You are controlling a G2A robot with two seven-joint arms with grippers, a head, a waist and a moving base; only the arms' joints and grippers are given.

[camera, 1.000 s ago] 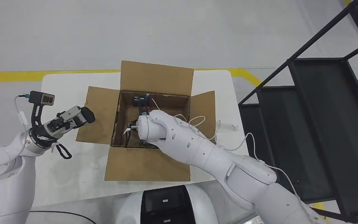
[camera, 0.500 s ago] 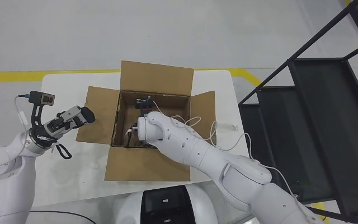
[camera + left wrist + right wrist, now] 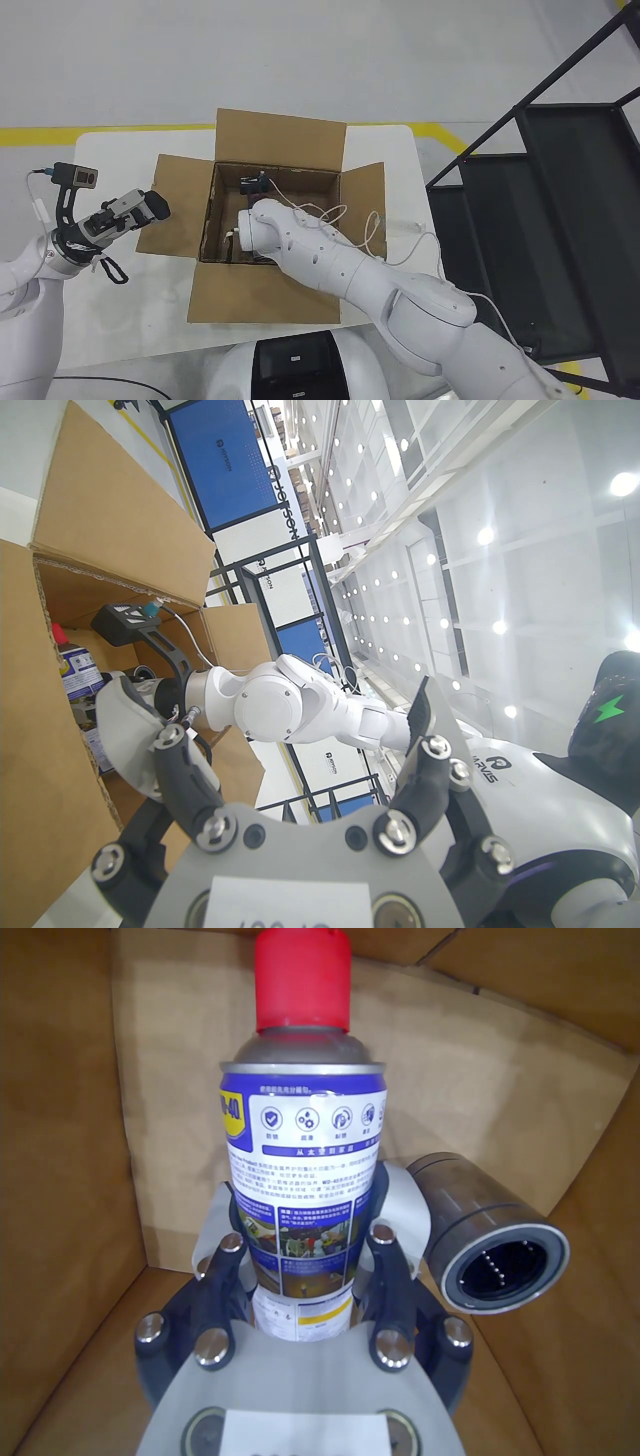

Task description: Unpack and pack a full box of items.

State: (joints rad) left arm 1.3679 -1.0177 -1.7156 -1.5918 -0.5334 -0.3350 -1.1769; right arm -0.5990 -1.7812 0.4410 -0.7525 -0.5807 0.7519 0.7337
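Box (image 3: 280,140) stands open in the middle of the counter (image 3: 120,150), and your right hand (image 3: 307,1208) is down inside it. That hand is closed on the can (image 3: 305,1128). A pad presses each side of the lower body, the base sits back toward the palm, and the red cap (image 3: 301,978) points at a box wall. A metal cylinder (image 3: 490,1238) lies just beside one finger and near the can; whether it touches either is not clear. Your left hand (image 3: 130,215) hangs over the counter's left side, just off the left flap (image 3: 180,190), with its fingers spread wide and nothing in them.

The step in hand looks like taking the can out.

- **Grip:** You hold it low, so most of its length reaches past the pads and it will likely want to swing. Keep the grip firm and the wrist steady, and raise it slowly.
- **Cylinder:** Draw away from the cylinder as you lift, or the finger may drag or roll it.
- **Box wall:** Watch the cap against the wall ahead. Get it above the rim before you carry the can sideways.
- **Setting down:** Pick a bare part of the counter well apart from the flaps, and set the can on its base before you let go.
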